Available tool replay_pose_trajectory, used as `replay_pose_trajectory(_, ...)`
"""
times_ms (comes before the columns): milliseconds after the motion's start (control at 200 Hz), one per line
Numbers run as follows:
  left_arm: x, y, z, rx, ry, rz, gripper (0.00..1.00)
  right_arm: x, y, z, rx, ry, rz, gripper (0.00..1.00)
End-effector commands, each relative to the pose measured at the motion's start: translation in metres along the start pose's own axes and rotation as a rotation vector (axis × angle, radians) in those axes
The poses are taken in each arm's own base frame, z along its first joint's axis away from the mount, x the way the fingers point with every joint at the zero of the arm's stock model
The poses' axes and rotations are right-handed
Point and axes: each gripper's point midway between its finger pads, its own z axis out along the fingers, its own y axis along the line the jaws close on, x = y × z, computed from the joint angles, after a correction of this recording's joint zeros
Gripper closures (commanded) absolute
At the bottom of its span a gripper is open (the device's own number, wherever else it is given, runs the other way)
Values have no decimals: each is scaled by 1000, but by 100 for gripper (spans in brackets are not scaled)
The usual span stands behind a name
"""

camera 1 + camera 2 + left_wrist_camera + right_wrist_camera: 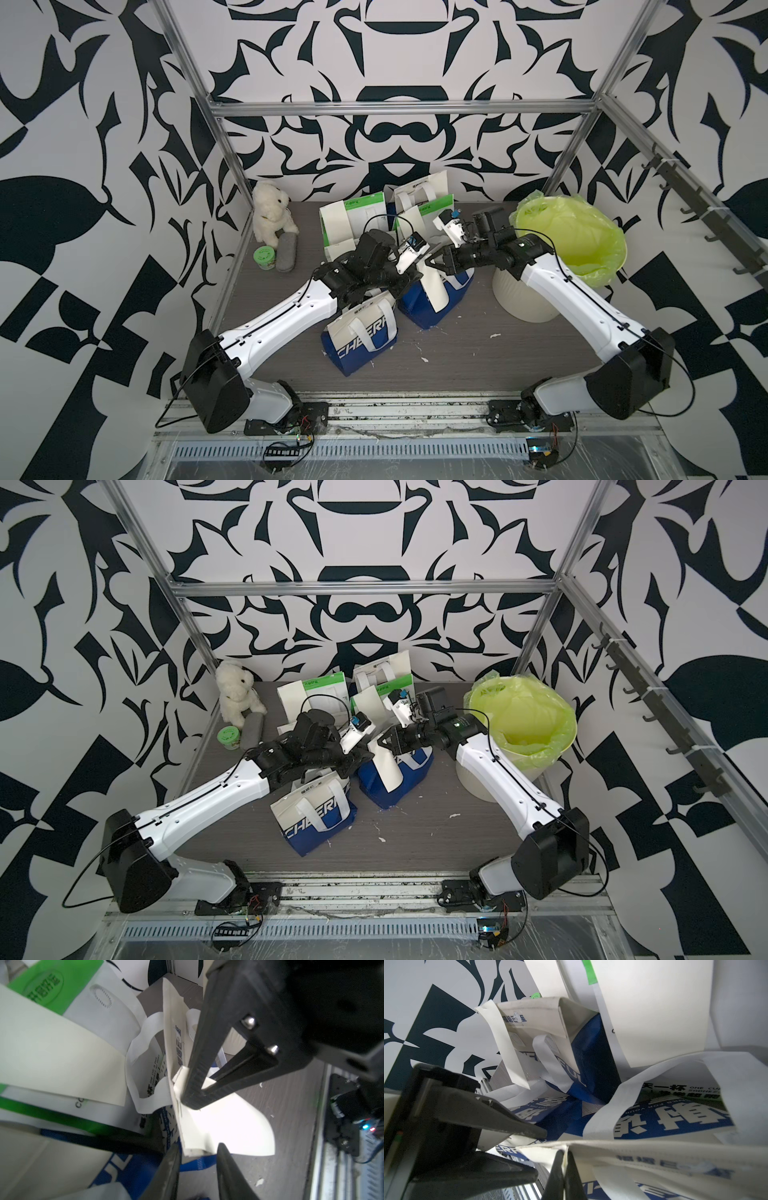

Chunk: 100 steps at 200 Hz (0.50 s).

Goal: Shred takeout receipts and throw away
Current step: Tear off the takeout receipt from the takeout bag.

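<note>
Two claws meet over the middle of the tabletop (478,345), both at one receipt (434,291) that hangs down the face of the farther blue bag (415,311). The right claw (427,266) is clamped together on the slip's top edge, right at the bag's rim; whether it has caught the rim as well I cannot tell. That pinch likely serves as the anchor for a tear. The left claw (198,1159) stands with its fingers apart. In the left wrist view the slip's lower edge lies just between them, probably so it can take a second hold lower down. The bin with the green liner (573,232) sits just beside the right arm, handy for the pieces. More cream slips (334,222) sit on the green-and-white bags behind, untouched.
</note>
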Motion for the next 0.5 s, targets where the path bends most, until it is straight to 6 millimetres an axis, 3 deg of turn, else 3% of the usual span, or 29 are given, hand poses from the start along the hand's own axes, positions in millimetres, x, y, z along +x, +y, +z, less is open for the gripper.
replay_pose_trajectory(0, 4, 3, 1, -10, 27, 6, 58, -12, -4, -8, 66, -30, -3, 100)
replay_pose_trajectory(290, 6, 9, 0, -45, 31, 24, 52, -22, 11, -28, 76, -41, -32, 100)
replay_pose_trajectory(495, 1, 16, 10, -69, -1, 3, 50, -25, 29, -34, -4, -37, -22, 100)
